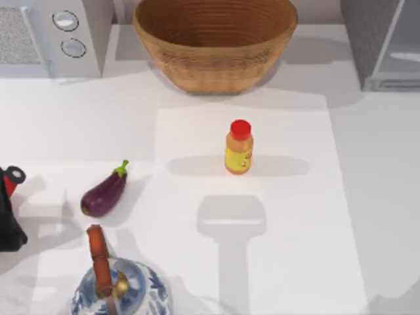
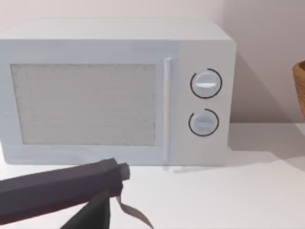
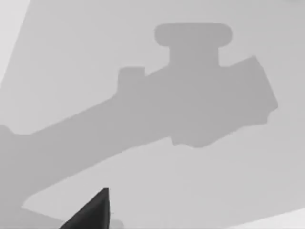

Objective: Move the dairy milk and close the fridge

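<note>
Worktop as we find it; fridge (image 1: 387, 42) at far right.
Basket (image 1: 215, 46) interior bare; our left end effector (image 1: 10, 210) at left edge, opening untellable.

Top view looks down at an angle; left wrist view faces the microwave (image 2: 114, 93) closely, shared with it.

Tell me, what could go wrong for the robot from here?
1. The bottle stands upright mid-table. The right gripper, if it crosses toward the fridge, could topple it, or it might be grabbed instead of milk.
2. The left gripper sits close to the eggplant and the teapot. Moving off, it might nudge either one.
</note>
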{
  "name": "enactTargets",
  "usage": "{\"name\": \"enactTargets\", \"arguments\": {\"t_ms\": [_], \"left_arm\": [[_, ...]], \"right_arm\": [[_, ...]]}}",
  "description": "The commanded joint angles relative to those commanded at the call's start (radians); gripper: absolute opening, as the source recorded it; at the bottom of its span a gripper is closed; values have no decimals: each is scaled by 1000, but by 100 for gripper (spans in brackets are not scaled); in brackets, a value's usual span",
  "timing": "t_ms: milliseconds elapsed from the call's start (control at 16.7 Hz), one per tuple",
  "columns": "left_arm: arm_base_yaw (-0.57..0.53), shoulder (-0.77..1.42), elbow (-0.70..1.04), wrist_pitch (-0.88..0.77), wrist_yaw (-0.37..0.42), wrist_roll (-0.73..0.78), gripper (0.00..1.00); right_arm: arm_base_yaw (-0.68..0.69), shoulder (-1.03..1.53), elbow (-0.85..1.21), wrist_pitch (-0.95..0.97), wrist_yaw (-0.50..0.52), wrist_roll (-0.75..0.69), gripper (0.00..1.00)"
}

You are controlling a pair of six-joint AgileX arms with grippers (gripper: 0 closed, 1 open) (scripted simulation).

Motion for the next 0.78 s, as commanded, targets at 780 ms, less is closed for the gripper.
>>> {"name": "enactTargets", "arguments": {"t_ms": [780], "left_arm": [[0,0,0,0,0,0,100]], "right_arm": [[-812,944,195,61,-386,-882,100]]}}
